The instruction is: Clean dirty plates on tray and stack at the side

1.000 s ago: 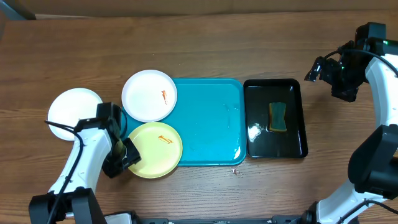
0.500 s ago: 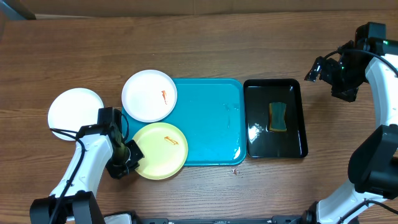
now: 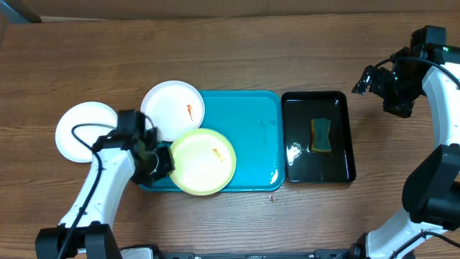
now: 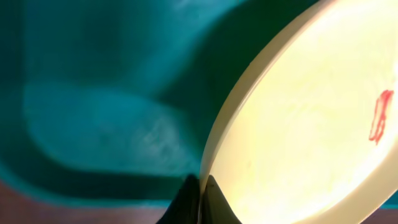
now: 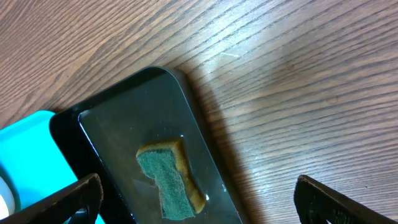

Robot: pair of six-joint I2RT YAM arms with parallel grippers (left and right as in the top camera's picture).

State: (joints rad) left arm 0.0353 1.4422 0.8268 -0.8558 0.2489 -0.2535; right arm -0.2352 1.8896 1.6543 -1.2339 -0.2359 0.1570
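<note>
You have the turquoise tray [image 3: 251, 137] lying flat with a raised rim and rounded corners, its right half bare. The pale yellow plate [image 3: 203, 161], marked with a small orange-red smear right of its centre, sits over the tray's near-left part with its near edge overhanging the rim, and the left gripper [image 3: 167, 160] is pinched on its left edge. A white plate [image 3: 172, 109] with a similar smear overlaps the tray's far-left corner, and a plain white plate [image 3: 80, 129] lies on the wood left of the tray.
</note>
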